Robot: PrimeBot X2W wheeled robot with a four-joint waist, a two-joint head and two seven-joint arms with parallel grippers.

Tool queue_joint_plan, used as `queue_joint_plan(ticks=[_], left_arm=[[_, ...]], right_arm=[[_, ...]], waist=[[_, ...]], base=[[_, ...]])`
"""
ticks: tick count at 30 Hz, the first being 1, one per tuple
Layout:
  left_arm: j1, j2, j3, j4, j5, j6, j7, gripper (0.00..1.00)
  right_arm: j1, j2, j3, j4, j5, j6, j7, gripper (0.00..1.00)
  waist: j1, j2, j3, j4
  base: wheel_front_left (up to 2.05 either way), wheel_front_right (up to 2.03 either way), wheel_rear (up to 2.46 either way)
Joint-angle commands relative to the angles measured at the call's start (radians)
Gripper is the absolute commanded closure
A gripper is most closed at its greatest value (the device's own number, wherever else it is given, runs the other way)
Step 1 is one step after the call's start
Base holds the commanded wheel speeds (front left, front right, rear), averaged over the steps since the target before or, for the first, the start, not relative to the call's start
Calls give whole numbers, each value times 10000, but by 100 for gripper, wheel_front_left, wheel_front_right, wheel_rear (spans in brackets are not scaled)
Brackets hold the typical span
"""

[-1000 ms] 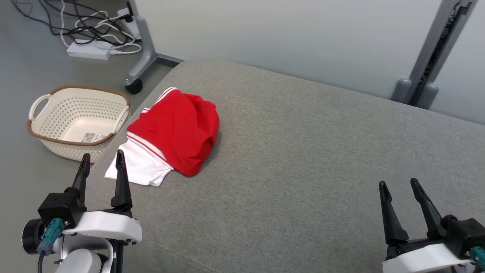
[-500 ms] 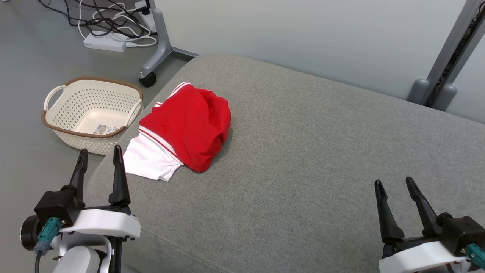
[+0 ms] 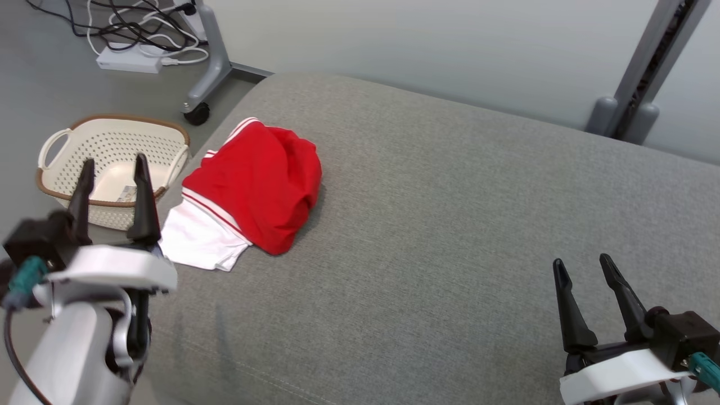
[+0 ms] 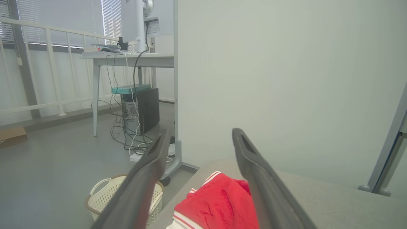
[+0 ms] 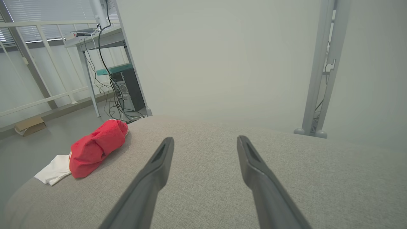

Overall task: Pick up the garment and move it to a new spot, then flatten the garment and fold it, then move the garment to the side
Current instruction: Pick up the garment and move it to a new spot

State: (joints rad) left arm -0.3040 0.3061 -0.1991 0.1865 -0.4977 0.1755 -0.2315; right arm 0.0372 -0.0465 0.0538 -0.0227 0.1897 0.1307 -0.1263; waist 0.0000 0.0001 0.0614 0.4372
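Grey cushion (image 3: 450, 225), red-and-white garment (image 3: 259, 180), perhaps shorts, near left gripper (image 3: 113, 160), far from right gripper (image 3: 580, 260), both spread, empty

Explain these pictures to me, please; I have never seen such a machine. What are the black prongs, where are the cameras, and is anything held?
This is a wheeled robot with two arms. One picture comes from a camera on its head, looking down. The black prongs are the jaws of its left gripper and right gripper; both stand open and hold nothing. The other two pictures come from cameras on the wrists, each looking along that arm's own jaws. On the grey cushioned surface lies a crumpled red and white garment, near its left end. A cream perforated basket stands on the floor beside that end. The left gripper hovers close to the garment without touching it; the right one is far from it.
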Motion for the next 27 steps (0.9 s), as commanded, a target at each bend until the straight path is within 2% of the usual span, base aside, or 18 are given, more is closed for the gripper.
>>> queue_joint_plan(ticks=[1, 5, 12, 20, 27], left_arm=[[-369, 37, 70, 210, -155, -120, 111, 0], [-1590, 86, 213, 1667, -662, -570, 646, 0], [-3499, 10, 327, 5285, -1484, -1527, 1437, 0], [-4774, -144, 650, 8629, -2227, -2177, 2124, 0], [-5271, -336, 855, 10308, -2787, -2533, 3051, 0]], right_arm=[[-135, -52, 26, -57, -41, 2, 31, 0], [-380, -55, 107, -150, -176, 2, 154, 0], [-608, -59, 2, -326, -455, 2, 354, 0], [-793, -269, -11, -631, -516, 2, 577, 0], [-920, -460, 122, -841, -532, 2, 800, 0]], waist=[[0, -1, 187, -203], [0, -1, 647, -718], [0, -1, 1470, -1524], [0, -1, 2151, -1869], [0, -1, 2558, -1966]], base=[[0, 0, 0], [0, 0, 0], [0, 0, 0], [0, 0, 0], [0, 0, 0]])
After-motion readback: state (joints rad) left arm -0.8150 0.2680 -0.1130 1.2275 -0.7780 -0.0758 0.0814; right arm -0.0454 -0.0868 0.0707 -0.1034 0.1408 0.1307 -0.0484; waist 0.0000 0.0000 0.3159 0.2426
